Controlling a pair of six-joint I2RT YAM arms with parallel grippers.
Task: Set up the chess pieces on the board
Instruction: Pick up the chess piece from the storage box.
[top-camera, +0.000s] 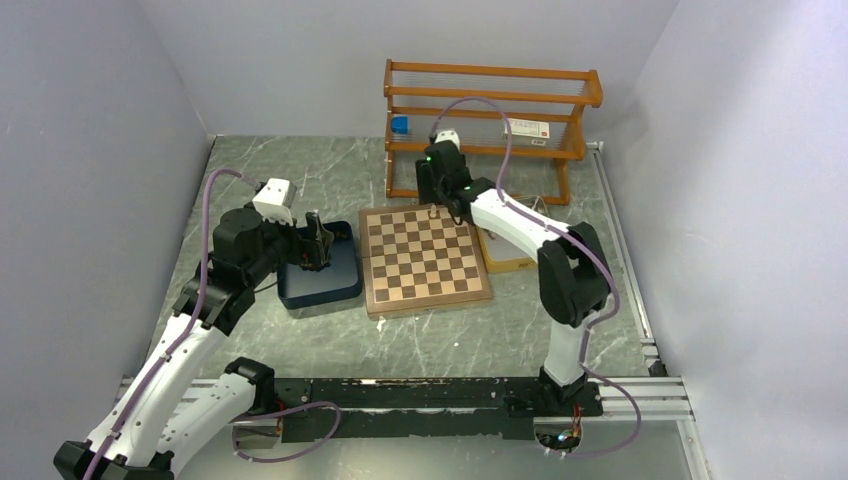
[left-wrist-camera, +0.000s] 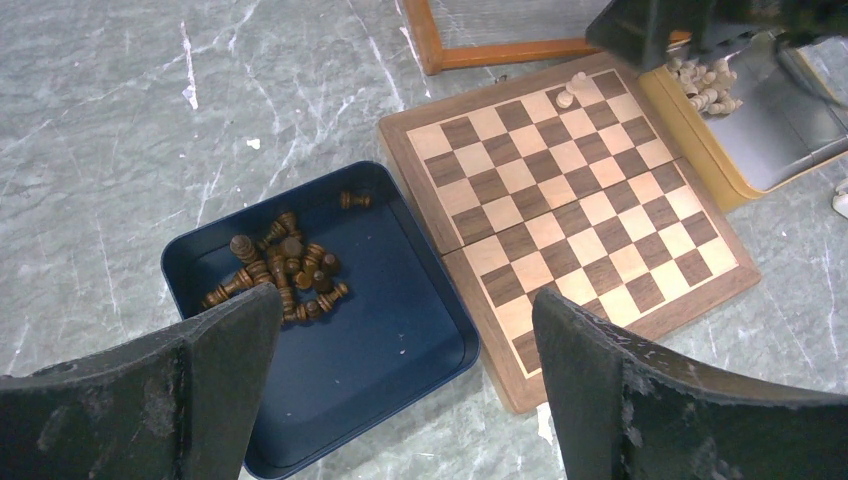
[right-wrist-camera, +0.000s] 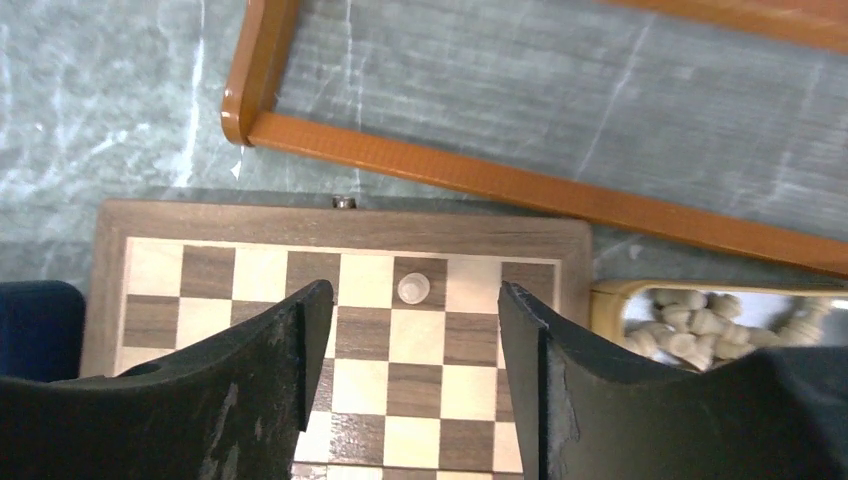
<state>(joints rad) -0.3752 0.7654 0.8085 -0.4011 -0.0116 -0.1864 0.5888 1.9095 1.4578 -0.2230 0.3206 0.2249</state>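
Board (top-camera: 425, 258) flat at the middle of the marbled counter (top-camera: 300, 170), fold seam parallel to its far edge, almost every square bare. Only 1 pale piece (right-wrist-camera: 413, 288) on it: upright on a dark square of the far row, 3rd from the right corner.

Right tool (right-wrist-camera: 412, 310) above that far row, pointing down. Fingers (right-wrist-camera: 600, 400) spread wide with nothing gripped. The lone piece visible in the gap, clear of both fingers.

Other pale pieces (left-wrist-camera: 700, 85) heaped in the tan tray (left-wrist-camera: 695, 140) just beside the board's right edge, partly hidden under the right arm in the top view.

Left tool (left-wrist-camera: 405, 300) over the blue tray (left-wrist-camera: 400, 340), which sits just left of the board. Fingers (left-wrist-camera: 200, 400) likewise wide apart and empty, well above the tray floor.

Dark pieces (left-wrist-camera: 280, 270) in that tray, bunched in 1 loose pile toward its far side, most of them lying down and touching one another. 1 dark piece (left-wrist-camera: 350, 200) apart from the pile, near the tray corner closest to the board. No dark piece on any square.

Wooden rack (top-camera: 490, 110) behind the board at the back of the counter, its lower rail showing in both wrist views. Small blue block (top-camera: 400, 124) and a white card (top-camera: 528, 129) on its shelf.
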